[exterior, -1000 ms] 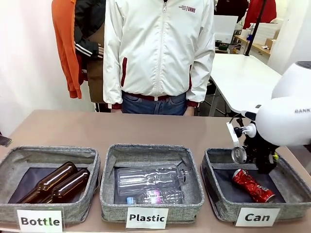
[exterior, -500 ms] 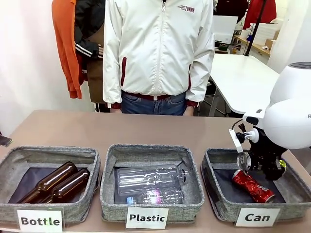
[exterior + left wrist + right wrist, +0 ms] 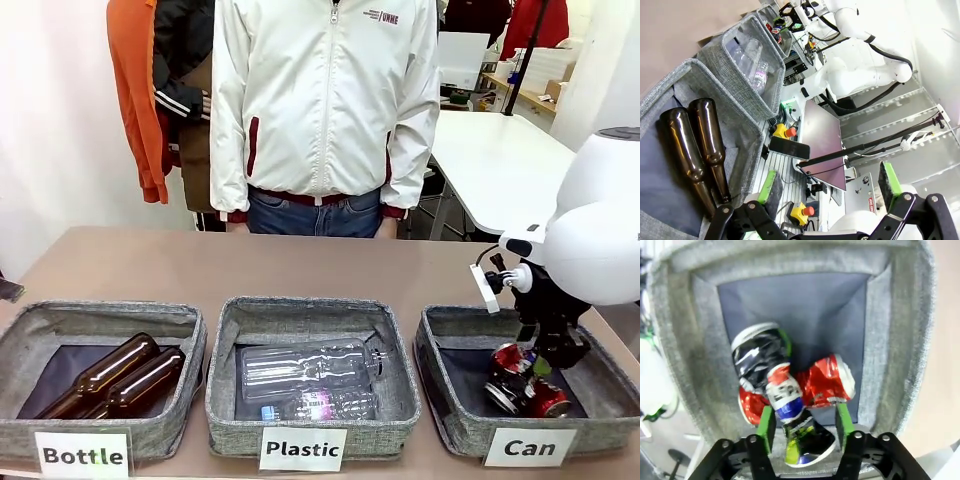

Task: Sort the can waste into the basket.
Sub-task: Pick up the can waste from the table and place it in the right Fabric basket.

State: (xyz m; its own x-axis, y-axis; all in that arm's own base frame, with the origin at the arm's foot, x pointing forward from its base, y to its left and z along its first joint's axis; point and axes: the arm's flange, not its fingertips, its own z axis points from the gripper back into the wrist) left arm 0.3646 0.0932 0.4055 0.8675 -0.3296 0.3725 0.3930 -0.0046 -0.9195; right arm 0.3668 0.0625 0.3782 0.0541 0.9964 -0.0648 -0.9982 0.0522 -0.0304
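Hovering spread over the cans (image 3: 790, 390) in the basket (image 3: 455, 425), the right claw (image 3: 802, 422) grips nothing.

Everything is lit bright and even, shadows are kept soft, and wide-angle bending is seen in the wrist views.

My right tool (image 3: 802, 427) is black with green pads. The basket (image 3: 452, 415) is grey fabric with a dark lining and a white card printed "Can" in black. One can (image 3: 832, 382) is red; another (image 3: 760, 355) is dark with a silver top and shows red, white, blue and green. The table (image 3: 160, 265) is brown.
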